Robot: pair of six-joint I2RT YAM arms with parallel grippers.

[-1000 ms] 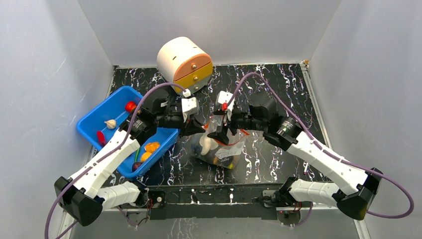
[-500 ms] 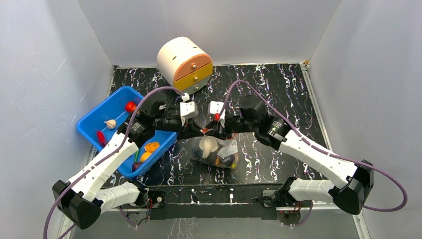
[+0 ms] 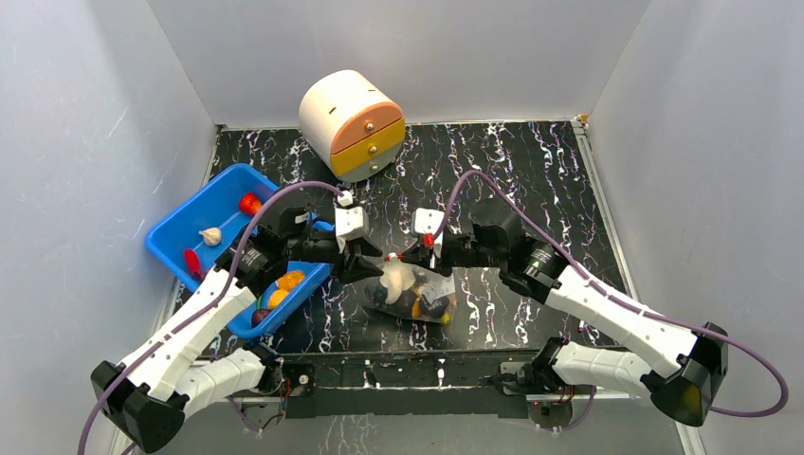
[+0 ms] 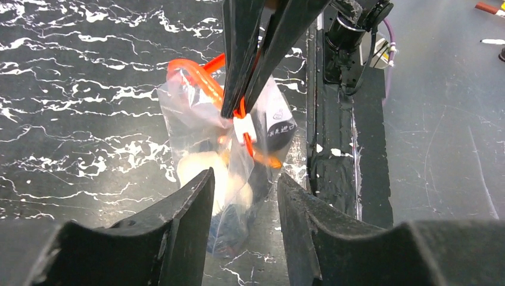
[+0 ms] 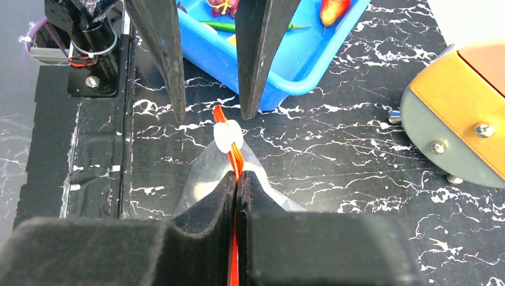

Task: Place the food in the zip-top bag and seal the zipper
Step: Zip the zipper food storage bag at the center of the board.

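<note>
Black marbled table point(image 3: 531, 161) under both tools. Left arm point(image 3: 194, 318) and right arm point(image 3: 607, 308) reach inward, tips almost meeting. Round cream drawer unit point(image 3: 351, 121) is beyond both grippers, well apart. Blue bin point(image 3: 223, 194) lies beside and behind the left gripper point(image 3: 372, 268), on its outer side.

The zip-top bag point(image 3: 412, 294) is right below the two tips, on the arm-base side of the right gripper point(image 3: 403, 258). Cannot tell whether its bottom rests on the table.

Right gripper: jaws fully closed, pinching the zipper point(image 5: 236, 158) between the pads. The strip runs straight out ahead of its fingertips.

Left gripper: jaws partway apart, gripping nothing. In the right wrist view its two fingers stand either side of the zipper's far end, not touching it. In the left wrist view the bag body shows in the gap ahead of its fingers.

As for food, a pale piece point(image 4: 196, 170) and dark pieces are inside the bag, below the right gripper. Garlic point(image 3: 210, 235), a red piece point(image 3: 249, 202) and orange pieces point(image 3: 289, 280) are in the bin, behind the left gripper.

White slider point(image 5: 228, 136) is on the zipper, just ahead of the right gripper's tips, short of the left gripper's fingers.
</note>
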